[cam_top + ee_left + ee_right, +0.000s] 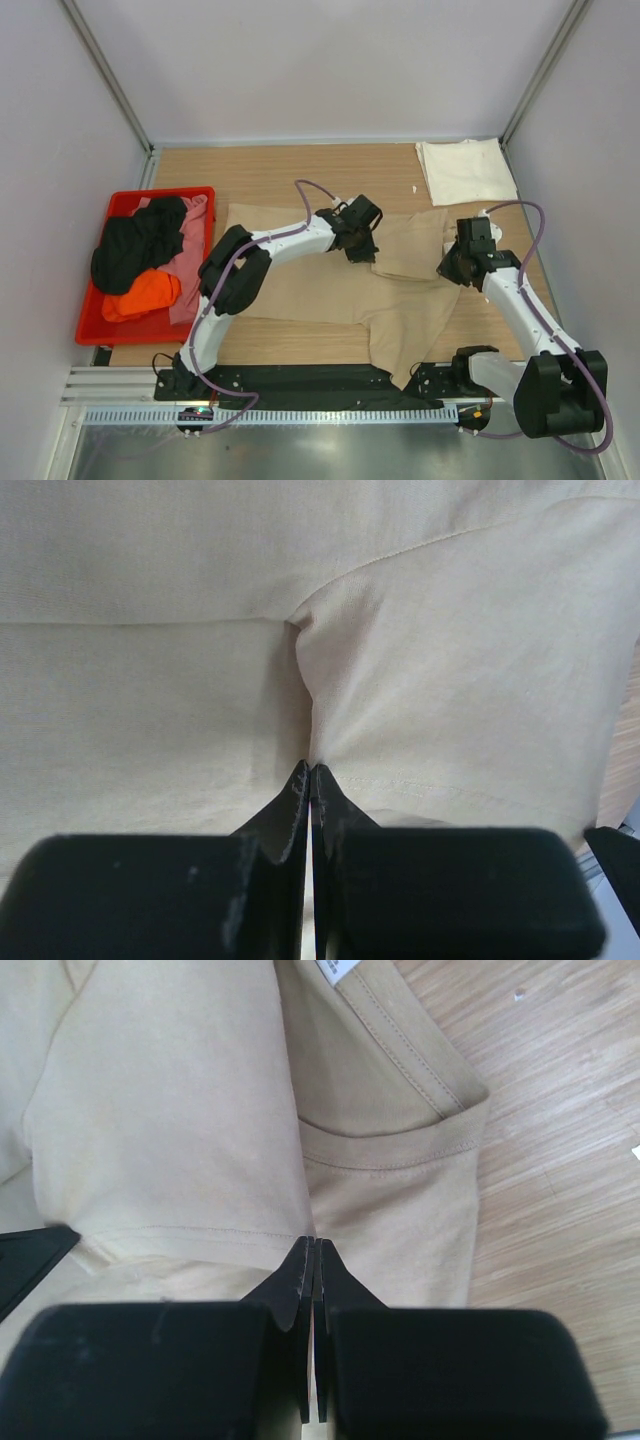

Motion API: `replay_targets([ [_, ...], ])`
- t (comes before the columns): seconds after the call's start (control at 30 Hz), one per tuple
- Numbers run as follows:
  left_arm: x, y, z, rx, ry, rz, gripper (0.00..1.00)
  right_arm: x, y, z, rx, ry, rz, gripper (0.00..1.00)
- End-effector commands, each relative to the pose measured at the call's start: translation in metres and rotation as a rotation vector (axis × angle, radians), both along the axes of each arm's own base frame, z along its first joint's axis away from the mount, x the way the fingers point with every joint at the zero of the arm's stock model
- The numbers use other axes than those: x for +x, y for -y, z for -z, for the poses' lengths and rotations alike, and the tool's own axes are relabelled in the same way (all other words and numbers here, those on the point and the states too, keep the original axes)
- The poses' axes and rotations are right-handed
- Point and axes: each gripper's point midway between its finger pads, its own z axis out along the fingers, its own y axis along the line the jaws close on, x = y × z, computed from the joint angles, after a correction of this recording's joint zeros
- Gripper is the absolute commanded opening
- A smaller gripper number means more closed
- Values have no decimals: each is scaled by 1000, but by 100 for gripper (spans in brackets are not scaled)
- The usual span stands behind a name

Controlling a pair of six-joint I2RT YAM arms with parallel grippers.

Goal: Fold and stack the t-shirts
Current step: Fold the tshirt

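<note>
**Desk layout (top view, 12 o'clock = far edge)**

- The tan t-shirt (pixel 330 295) lies spread across the centre of the desk (pixel 270 175). One corner reaches the near edge at 6 o'clock.
- The cream-white t-shirt (pixel 465 170) lies folded flat at 1 o'clock, apart from the tan one.
- The red bin (pixel 160 191) sits at 9 o'clock. It contains the black t-shirt (pixel 135 245), the pink t-shirt (pixel 190 260) and the orange t-shirt (pixel 140 295), all crumpled together.

**Left hand**

- The left hand (pixel 358 240) rests on the upper middle of the tan t-shirt.
- The jaws are pressed together. In the left wrist view, the fingertips (pixel 300 780) touch the cloth at a hemmed edge beside a crease.
- It cannot be determined whether cloth is pinched between them.

**Right hand**

- The right hand (pixel 458 265) is at 3 o'clock, on the right edge of the tan t-shirt.
- The jaws are closed. The tips meet the hem of a folded-over sleeve, just below the neckband (pixel 400 1035).
- A grip on the cloth cannot be confirmed.
</note>
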Motion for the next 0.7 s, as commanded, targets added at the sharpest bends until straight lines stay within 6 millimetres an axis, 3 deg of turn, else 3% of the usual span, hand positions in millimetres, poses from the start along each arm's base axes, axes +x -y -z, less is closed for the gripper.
replay_targets([
  [0.0, -6, 9, -4, -14, -17, 46, 0, -1, 6, 1, -20, -2, 21, 1],
  [0.07, -6, 8, -1, -7, -21, 48, 1, -5, 6, 8, -20, -36, 37, 1],
  [0.2, -8, 9, 2, 13, -32, 66, 15, -11, 5, 21, -7, -84, 60, 1],
  [0.4, -11, -8, -20, 68, -8, 96, 29, -7, 7, 18, -10, -117, 93, 25],
  [0.53, 9, -30, -45, 104, 86, 74, 33, 23, 2, -6, 26, -42, 115, 32],
  [0.67, 37, -60, -49, 119, 113, 43, 34, 71, -4, -21, 59, 107, 94, 32],
])
